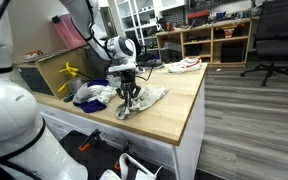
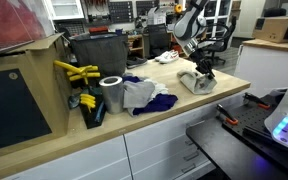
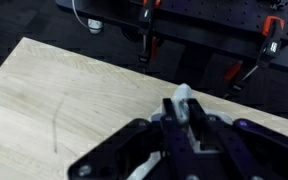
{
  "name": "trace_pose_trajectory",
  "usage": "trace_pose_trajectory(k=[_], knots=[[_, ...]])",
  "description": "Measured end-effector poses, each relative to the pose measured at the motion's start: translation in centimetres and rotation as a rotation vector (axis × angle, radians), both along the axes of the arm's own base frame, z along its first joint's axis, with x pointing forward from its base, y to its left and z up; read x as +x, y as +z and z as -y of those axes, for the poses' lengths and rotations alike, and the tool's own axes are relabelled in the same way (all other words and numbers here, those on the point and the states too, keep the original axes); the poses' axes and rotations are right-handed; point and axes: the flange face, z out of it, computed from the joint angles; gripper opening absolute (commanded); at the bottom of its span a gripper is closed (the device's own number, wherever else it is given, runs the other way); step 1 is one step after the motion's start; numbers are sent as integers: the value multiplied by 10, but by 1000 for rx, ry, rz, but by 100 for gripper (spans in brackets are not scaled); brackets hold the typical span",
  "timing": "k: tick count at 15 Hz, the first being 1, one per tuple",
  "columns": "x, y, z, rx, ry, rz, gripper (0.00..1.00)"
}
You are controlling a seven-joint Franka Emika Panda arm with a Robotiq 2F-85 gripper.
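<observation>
In an exterior view, the hand (image 1: 130,97) points down at a slant into a grey cloth (image 1: 146,99) crumpled on the table (image 1: 176,118). The cloth lies directly under the fingers rather than off to a side. Its longer run stretches away from the hand towards the table's edge on the open-floor side. Close on the opposite side sits a pile of blue and white cloths (image 1: 90,94), near the grey one, though I cannot tell if they touch. Bare wood lies between the grey cloth and the table's edges, so the open room is on that side, away from the pile.

From the opposite exterior view, the hand (image 2: 201,70) sits on top of the grey cloth (image 2: 198,83), which looks like a low lump towards the far end of the table (image 2: 184,118). The pile of blue and white cloths (image 2: 144,96) is apart from it here, with a strip of wood between them. Beyond the pile stand a metal can (image 2: 111,93) and some yellow tools (image 2: 74,72), well clear of the hand. The table's edge runs just past the grey cloth on the side nearer the black bench.

In the wrist view, the hand (image 3: 187,116) has its fingers drawn together, and a pale fold of the grey cloth (image 3: 184,94) pokes up between them, so it looks closed on that fold. Bare table (image 3: 74,100) spreads wide to one side. Ahead of the fingers the table's edge is near, and past it lies a dark bench with red-handled clamps (image 3: 145,20).
</observation>
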Motion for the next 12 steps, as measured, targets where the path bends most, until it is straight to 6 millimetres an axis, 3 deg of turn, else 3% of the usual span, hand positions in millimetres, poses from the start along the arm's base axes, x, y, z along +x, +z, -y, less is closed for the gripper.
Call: trace_pose_trajectory(k=[6,12], knots=[[-7,4,-1,-19,37,1,98],[18,14,0,-29,51,162,100]])
